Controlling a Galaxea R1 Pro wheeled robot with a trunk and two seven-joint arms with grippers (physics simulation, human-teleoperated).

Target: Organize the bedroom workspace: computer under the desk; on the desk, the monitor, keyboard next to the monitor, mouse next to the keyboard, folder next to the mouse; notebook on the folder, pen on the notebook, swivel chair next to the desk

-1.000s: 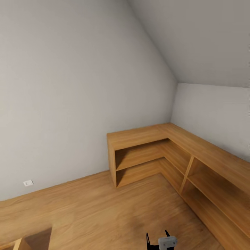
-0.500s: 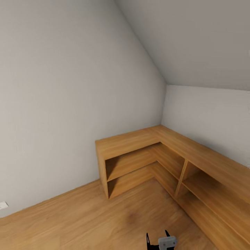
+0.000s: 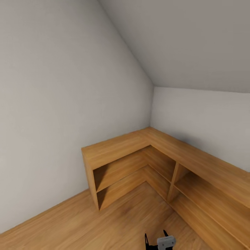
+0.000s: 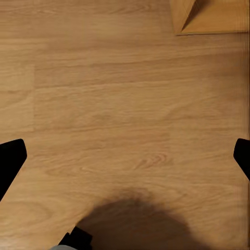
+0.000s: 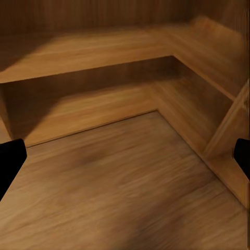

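Wooden corner shelving (image 3: 146,156) w/ right hand (image 3: 155,239) low, fingers spread.

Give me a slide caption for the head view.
Robot faces an L-shaped wooden shelf unit in a corner under a sloped ceiling.

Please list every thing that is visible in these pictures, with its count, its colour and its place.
L-shaped shelf unit: one, light wood, open shelves, in the corner where the two walls meet.
Floor: one, light wood planks, in front of the shelf unit.
Walls: two, pale grey, behind the shelf unit.
Sloped ceiling: one, pale grey, above the corner.
Left gripper: one, black fingertips wide apart, open, over bare floor.
Right gripper: one, black fingertips wide apart, open, facing the lower shelves.
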